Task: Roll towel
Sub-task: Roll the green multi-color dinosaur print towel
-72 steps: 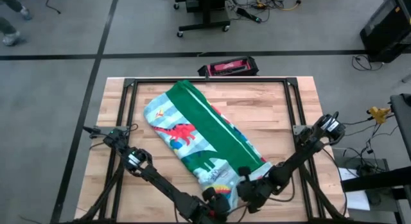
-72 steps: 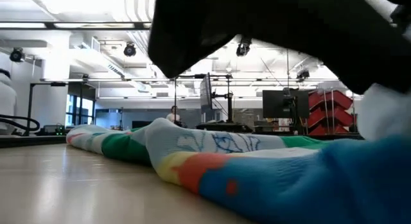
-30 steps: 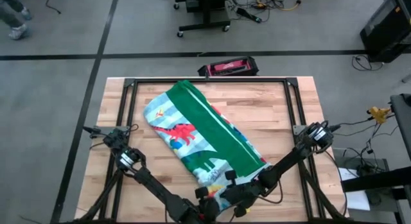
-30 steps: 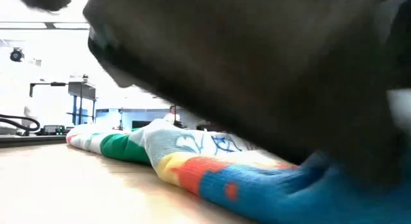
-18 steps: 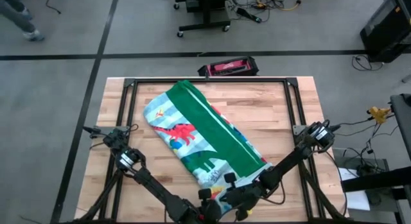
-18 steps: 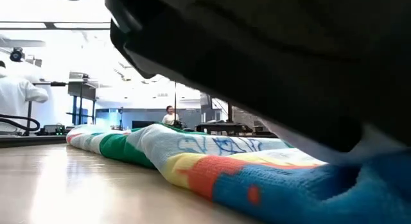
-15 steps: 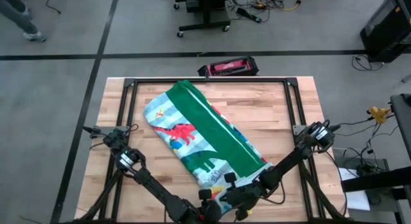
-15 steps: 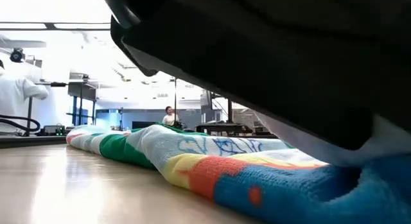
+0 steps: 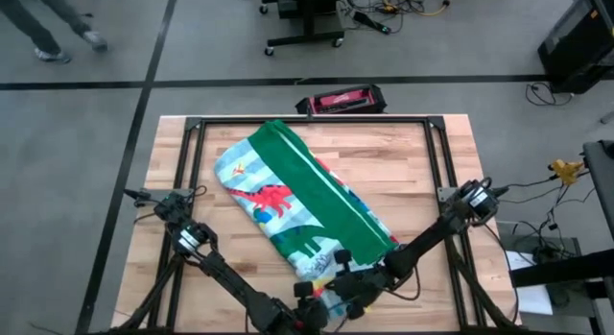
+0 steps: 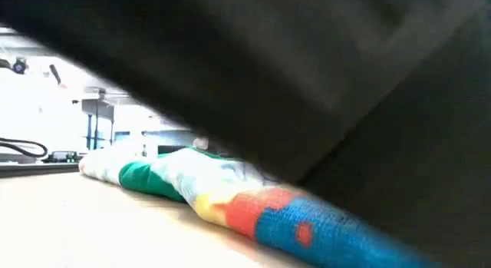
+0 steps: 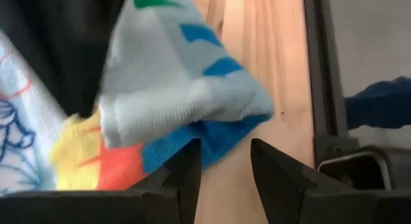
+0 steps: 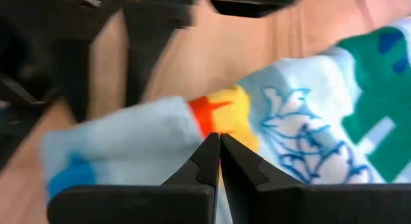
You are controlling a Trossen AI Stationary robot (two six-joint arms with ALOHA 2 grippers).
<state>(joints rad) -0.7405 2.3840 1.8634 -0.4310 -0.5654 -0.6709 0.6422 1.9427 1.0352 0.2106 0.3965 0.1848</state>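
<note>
With the towel [image 9: 299, 203] lying folded diagonally across the desk [image 9: 413, 172], the left hand [image 11: 223, 163] is parted and the right hand [image 12: 219, 161] clenched at its near end, seemingly starting the roll; next, that end needs turning over.

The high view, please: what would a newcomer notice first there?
The towel stands out first, a long folded band with dinosaurs and a broad green stripe lying diagonally across the wooden table. At its near end both grippers meet: the left gripper is open by the corner, while the right gripper is shut on the cloth there.
</note>
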